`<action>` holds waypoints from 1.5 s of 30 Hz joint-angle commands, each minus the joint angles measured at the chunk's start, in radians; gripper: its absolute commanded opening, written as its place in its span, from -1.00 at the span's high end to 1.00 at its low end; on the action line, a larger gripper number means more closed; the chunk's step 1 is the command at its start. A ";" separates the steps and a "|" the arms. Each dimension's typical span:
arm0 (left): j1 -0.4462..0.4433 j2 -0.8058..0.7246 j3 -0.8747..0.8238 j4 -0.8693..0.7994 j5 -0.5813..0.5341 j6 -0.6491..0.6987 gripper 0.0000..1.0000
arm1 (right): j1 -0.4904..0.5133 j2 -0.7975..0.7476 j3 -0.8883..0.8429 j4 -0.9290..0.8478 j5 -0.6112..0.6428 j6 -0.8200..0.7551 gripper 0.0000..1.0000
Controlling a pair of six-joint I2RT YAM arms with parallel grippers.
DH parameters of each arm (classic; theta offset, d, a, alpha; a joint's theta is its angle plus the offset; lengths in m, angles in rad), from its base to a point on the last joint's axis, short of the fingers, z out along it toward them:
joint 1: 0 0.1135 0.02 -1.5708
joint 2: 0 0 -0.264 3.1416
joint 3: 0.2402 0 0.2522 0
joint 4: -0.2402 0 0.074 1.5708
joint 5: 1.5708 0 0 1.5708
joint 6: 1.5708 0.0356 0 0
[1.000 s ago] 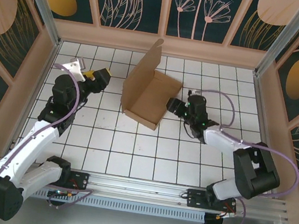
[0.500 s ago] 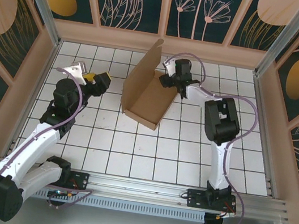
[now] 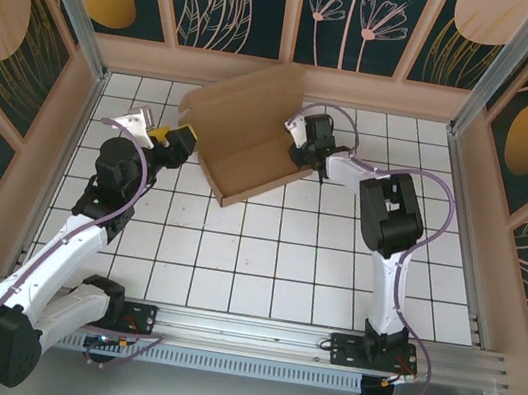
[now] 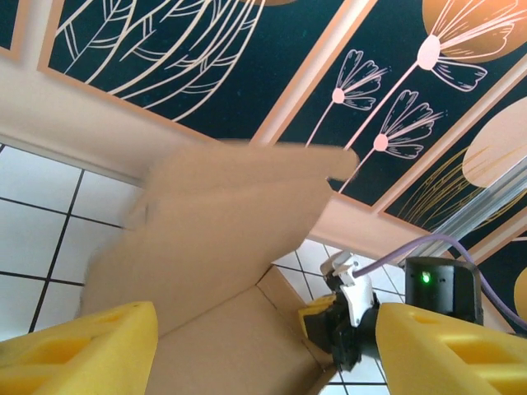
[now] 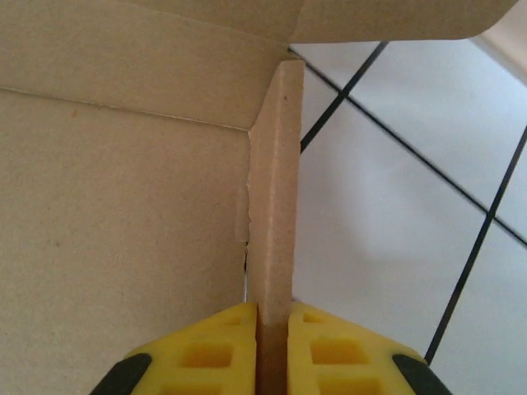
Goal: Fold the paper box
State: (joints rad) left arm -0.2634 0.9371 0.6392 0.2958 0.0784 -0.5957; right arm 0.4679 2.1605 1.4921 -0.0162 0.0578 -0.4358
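- Item: plain brown die-cut cardboard paper box (image 3: 246,154), part-formed into an open shallow tray with one large lid flap (image 3: 246,93) raised on its far side. It sits on the white gridded table (image 3: 266,249), far of centre, between the two arms.
- Long axis: the tray runs aslant across the table, with its left end nearer and its right end farther. The short end walls face one arm each.
- Right pincer (image 3: 306,152): at the box's right end, pressed together on the thin upright side wall (image 5: 272,206). The wrist view shows both yellow pads of this pincer (image 5: 272,346) flat against the cardboard, one on each face and with no gap.
- Left pincer (image 3: 181,136): spread and holding nothing, just beside the box's left end but apart from it. In its own view the left pincer (image 4: 263,354) looks along the tray, with its yellow fingers (image 4: 82,346) wide to either side and the blurred lid flap (image 4: 230,214) rising ahead.
- Governing relation: the box lies directly right of the left pincer, roughly in line with its open gap. The right end is already pinned.
- Judgement: the free left arm is nearer the unheld left wall and the flap's left edge, so the next fold likely falls to it, working rightward against the right arm's hold.
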 commanded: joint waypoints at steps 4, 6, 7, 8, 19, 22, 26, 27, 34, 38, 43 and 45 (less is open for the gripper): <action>0.004 0.005 -0.011 0.054 0.023 -0.034 -0.40 | 0.060 -0.106 -0.179 -0.102 0.186 0.121 0.91; 0.004 0.005 -0.012 0.057 0.026 -0.041 -0.40 | 0.064 -0.141 -0.220 -0.106 0.225 0.170 0.90; 0.003 0.005 -0.012 0.059 0.031 -0.043 -0.40 | 0.068 -0.156 -0.237 -0.117 0.239 0.198 0.89; 0.003 0.006 -0.012 0.063 0.038 -0.046 -0.40 | 0.072 -0.172 -0.248 -0.137 0.243 0.233 0.87; 0.004 -0.001 -0.027 0.078 0.061 -0.073 -0.43 | 0.064 -0.332 -0.311 -0.331 -0.021 0.468 0.13; 0.004 -0.006 -0.030 0.080 0.062 -0.074 -0.43 | 0.037 -0.338 -0.278 -0.373 -0.038 0.499 0.00; 0.004 -0.015 -0.031 0.077 0.056 -0.073 -0.44 | 0.026 -0.295 -0.223 -0.416 -0.077 0.513 0.03; 0.004 -0.017 -0.032 0.078 0.055 -0.074 -0.44 | 0.027 -0.275 -0.206 -0.430 -0.071 0.513 0.09; 0.004 -0.020 -0.037 0.083 0.063 -0.086 -0.44 | 0.046 -0.158 -0.130 -0.445 0.028 0.526 0.38; 0.003 -0.021 -0.039 0.087 0.070 -0.094 -0.44 | 0.052 -0.098 -0.087 -0.476 0.092 0.551 0.56; 0.003 -0.023 -0.041 0.085 0.066 -0.093 -0.44 | 0.090 -0.090 -0.076 -0.521 0.294 0.546 0.96; 0.004 -0.016 -0.039 0.085 0.065 -0.093 -0.43 | 0.096 -0.100 -0.080 -0.532 0.318 0.551 0.96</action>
State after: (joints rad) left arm -0.2634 0.9291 0.6071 0.3416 0.1284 -0.6807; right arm 0.5468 2.0510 1.4059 -0.4767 0.2302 0.1089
